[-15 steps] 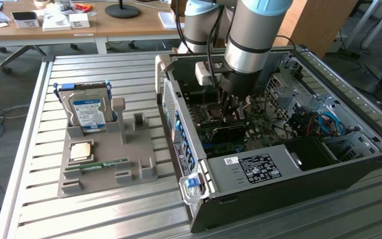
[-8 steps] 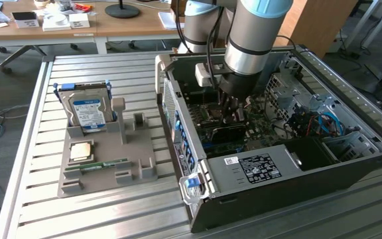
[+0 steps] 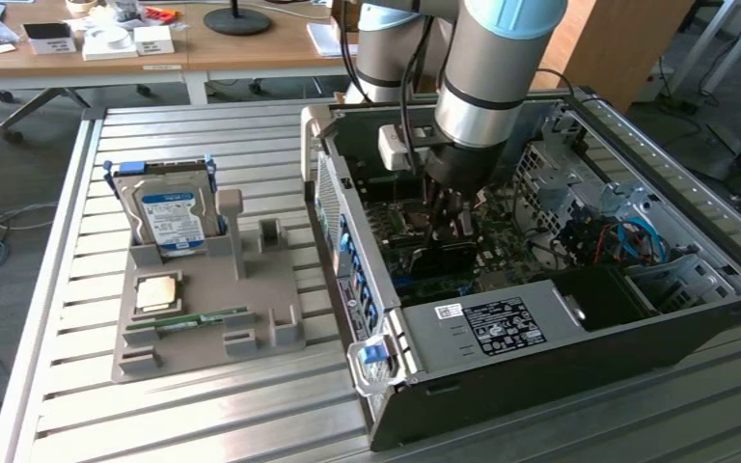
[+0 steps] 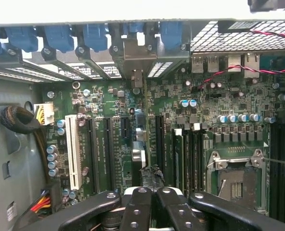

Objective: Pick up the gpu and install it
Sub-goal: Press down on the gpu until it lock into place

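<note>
Arm: grey Universal Robots arm with a light-blue joint cap, its last link standing near vertical and pointing downward.
Wrist: black wrist section hanging straight below the silver link.
Gripper (image 3: 452,230): black gripper pointing down.
Fingers (image 4: 135,211): black, perforated, pressed together, tips meeting.
</note>
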Robot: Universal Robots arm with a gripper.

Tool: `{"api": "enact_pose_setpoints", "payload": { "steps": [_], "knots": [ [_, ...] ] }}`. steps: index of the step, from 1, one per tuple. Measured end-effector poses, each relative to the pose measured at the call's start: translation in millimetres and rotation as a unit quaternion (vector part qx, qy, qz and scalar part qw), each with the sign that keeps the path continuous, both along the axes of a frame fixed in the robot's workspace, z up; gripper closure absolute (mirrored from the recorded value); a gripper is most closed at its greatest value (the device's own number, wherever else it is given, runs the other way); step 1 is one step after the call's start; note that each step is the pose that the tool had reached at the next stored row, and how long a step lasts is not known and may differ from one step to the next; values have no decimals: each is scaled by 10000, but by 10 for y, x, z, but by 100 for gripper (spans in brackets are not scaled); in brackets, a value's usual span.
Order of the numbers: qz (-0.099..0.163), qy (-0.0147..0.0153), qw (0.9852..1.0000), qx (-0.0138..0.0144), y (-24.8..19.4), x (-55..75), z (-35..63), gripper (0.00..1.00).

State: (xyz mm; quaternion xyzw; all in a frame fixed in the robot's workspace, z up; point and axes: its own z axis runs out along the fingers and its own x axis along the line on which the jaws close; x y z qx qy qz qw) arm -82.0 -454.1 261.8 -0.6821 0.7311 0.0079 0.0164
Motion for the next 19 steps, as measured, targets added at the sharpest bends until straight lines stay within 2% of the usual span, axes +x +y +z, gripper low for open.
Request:
{"api": "enact_pose_setpoints", "payload": {
  "steps": [9, 19],
  "knots": [
    [0, 0, 10000, 1, 0, 0, -16, 89],
    [1, -2, 10000, 8, -21, -4, -20, 89]
  ]
}}
